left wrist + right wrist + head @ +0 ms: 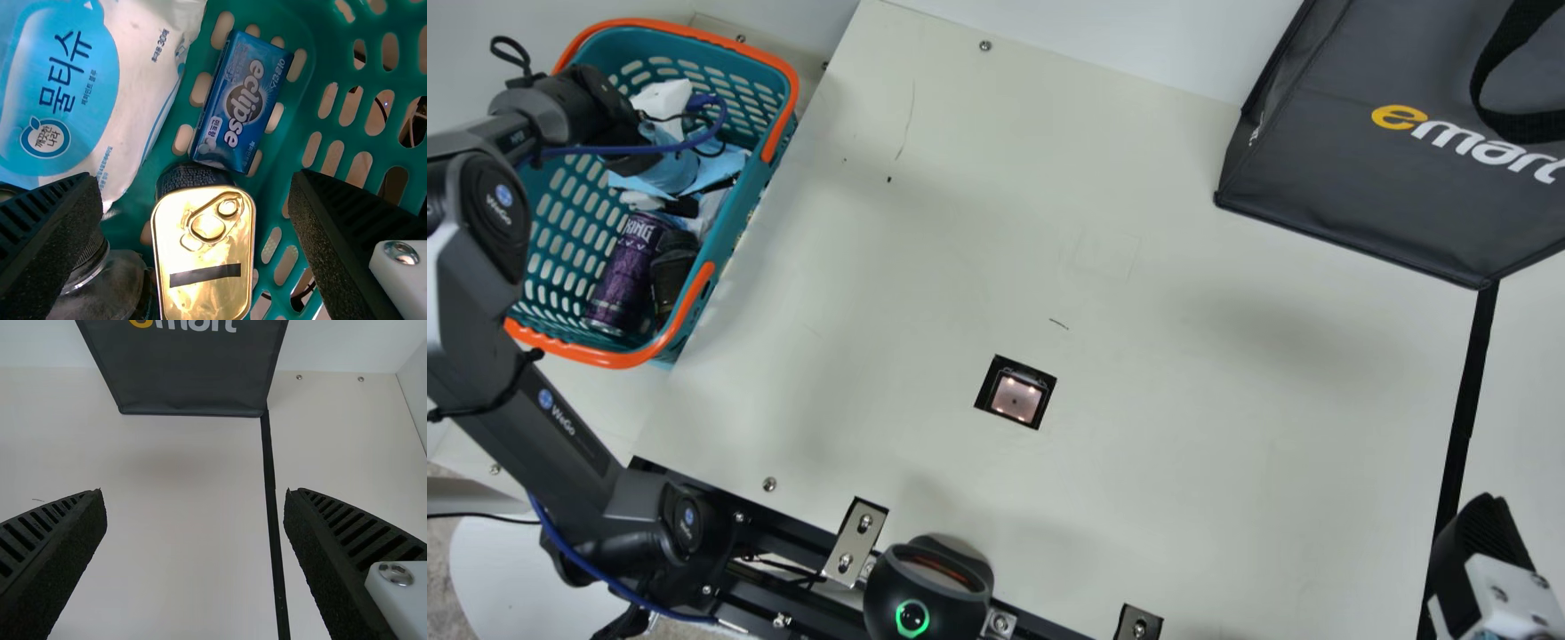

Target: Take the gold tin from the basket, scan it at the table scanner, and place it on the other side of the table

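Left gripper (195, 179), fingers apart, hangs above the gold tin (204, 253) — basket (609, 359) at main view's ten o'clock — I judge grasp, scan and placing all remain.

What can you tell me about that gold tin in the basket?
The gold tin looks like shiny metal, oblong with rounded corners. Its lid, facing the camera, looks sealed, with a pull ring near one end and a black stripe across it. It sits inside the teal basket, against or over a dark ribbed object, close to a blue gum pack. The left end effector is open around it, touching neither side. What supports it underneath is hidden.
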Available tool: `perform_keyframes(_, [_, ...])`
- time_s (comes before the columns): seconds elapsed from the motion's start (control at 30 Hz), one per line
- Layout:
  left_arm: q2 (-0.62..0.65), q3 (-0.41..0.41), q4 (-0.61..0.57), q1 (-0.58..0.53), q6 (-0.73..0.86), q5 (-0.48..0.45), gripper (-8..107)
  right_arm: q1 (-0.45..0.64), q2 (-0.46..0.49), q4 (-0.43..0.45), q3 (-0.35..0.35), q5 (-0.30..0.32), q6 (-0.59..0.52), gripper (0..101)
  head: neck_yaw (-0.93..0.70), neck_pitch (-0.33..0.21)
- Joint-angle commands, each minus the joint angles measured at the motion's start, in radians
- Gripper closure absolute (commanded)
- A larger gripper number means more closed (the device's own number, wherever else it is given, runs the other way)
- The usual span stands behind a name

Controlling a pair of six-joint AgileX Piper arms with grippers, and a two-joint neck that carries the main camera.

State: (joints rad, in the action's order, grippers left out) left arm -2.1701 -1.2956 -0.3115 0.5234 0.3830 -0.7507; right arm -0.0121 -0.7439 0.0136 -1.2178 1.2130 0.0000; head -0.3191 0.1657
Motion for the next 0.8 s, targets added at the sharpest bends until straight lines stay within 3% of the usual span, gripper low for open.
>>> perform_keyframes(0.0, [0.001, 0.006, 0.001, -0.001, -0.003, 0.005, 9, 0.0, 0.0, 0.0, 0.0, 0.0, 0.0, 6, -0.002, -0.027])
perform_keyframes(0.77, [-0.021, 0.04, 0.031, -0.001, -0.006, 0.053, 9, 0.0, 0.0, 0.0, 0.0, 0.0, 0.0, 6, -0.002, -0.027])
